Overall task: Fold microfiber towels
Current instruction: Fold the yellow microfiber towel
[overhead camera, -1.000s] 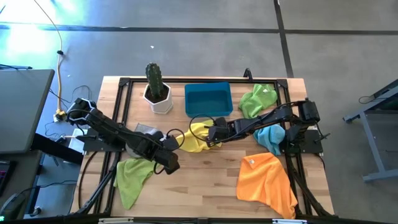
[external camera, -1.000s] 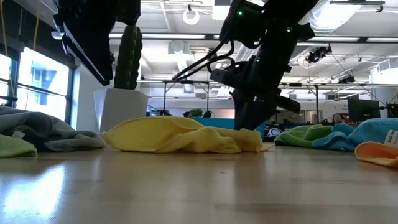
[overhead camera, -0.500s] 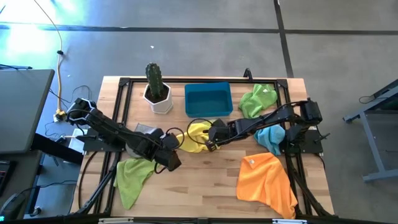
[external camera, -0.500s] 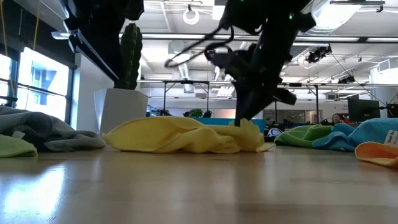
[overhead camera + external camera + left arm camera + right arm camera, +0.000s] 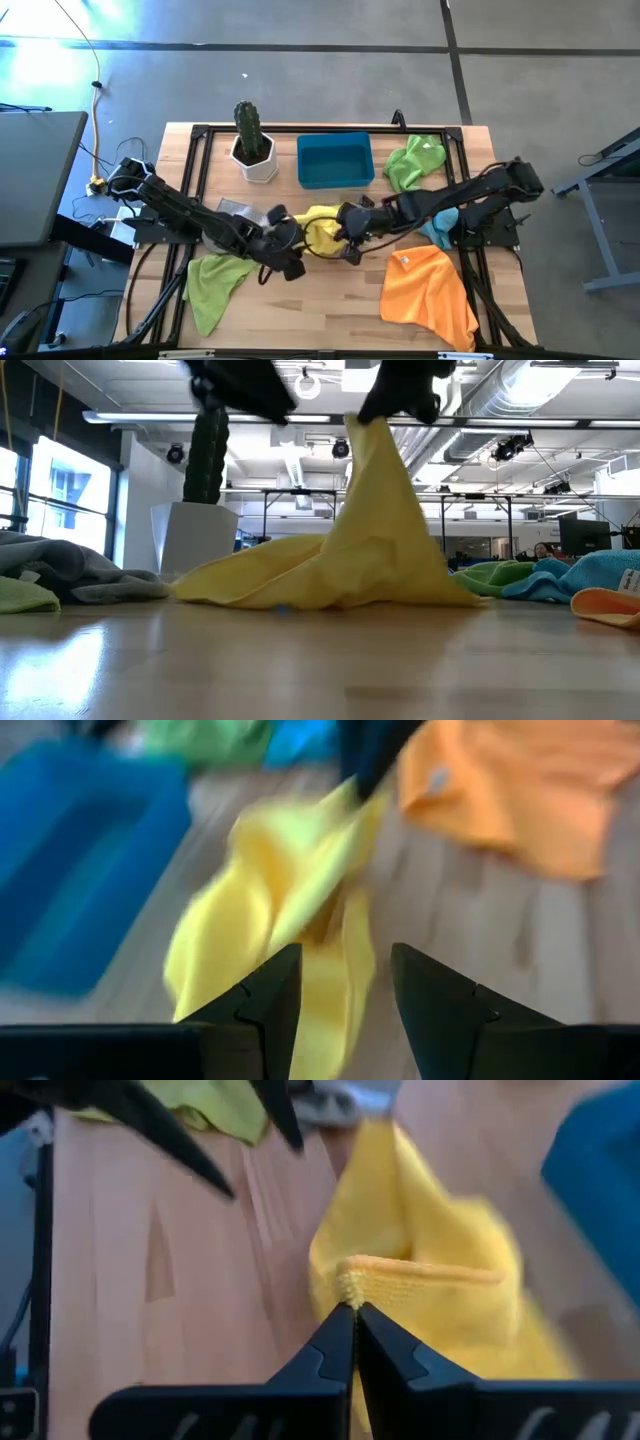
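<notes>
The yellow towel (image 5: 320,226) (image 5: 340,565) is at the table's middle, pulled up into a peak. My right gripper (image 5: 355,1320) (image 5: 350,248) is shut on its top. My left gripper (image 5: 345,990) (image 5: 291,264) stands open just left of it, pointing at the hanging cloth (image 5: 290,890) with nothing between its fingers. A lime green towel (image 5: 213,284) lies near left and a grey one (image 5: 234,208) beside the left arm. Another green towel (image 5: 414,160), a light blue one (image 5: 436,220) and an orange one (image 5: 430,290) lie on the right. My right gripper pinches the yellow towel's hemmed edge (image 5: 350,1285) between its two fingertips, slanting down from the table's right. The cloth hangs below the fingers like a tent. Its lower part (image 5: 300,595) rests spread on the table.
A blue bin (image 5: 335,160) and a potted cactus (image 5: 250,140) stand at the far edge. A black frame (image 5: 200,135) runs around the tabletop. Bare wood (image 5: 320,310) lies toward the near edge between the lime green and orange towels.
My right gripper has shut on the yellow towel, then risen and come toward the near edge. It has drawn one part of the cloth up into a peak while the rest stays on the table. My left gripper has tipped upward and edged toward the towel, staying open.
</notes>
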